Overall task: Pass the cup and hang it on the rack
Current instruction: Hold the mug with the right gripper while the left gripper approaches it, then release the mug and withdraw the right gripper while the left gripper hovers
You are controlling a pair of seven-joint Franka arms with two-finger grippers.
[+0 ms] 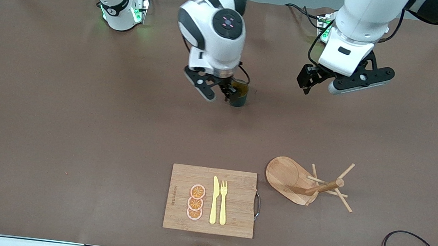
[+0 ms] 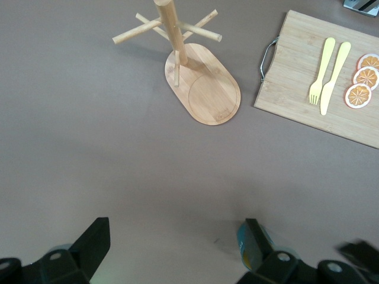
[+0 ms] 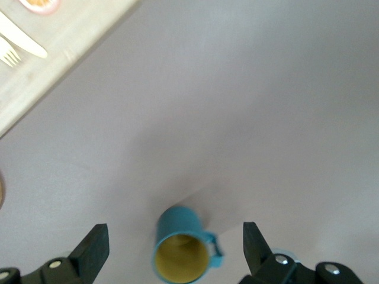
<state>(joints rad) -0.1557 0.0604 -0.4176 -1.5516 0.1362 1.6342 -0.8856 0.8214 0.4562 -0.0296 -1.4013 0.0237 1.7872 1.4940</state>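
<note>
Small dark teal-green ribbed mug w/ mustard-yellow inside [image 1: 239, 93] stands upright on brown bench [image 1: 58, 121], mid-bench, farther from front cam than the rectangular wooden cutting board [image 1: 232, 223]. Right hand [image 1: 219, 93] sits over the mug, fingers [image 3: 89, 251] spread wide either side, not touching it: released. Left hand [image 1: 322, 85] waits in air toward left arm's end of bench, fingers [image 2: 92, 245] apart, empty. Light wooden mug tree w/ oval base [image 1: 290, 180] stands just beside board, toward left arm's end; no mug on pegs. Board carries yellow knife + fork [image 1: 218, 201] and orange slices [image 1: 196, 202].
</note>
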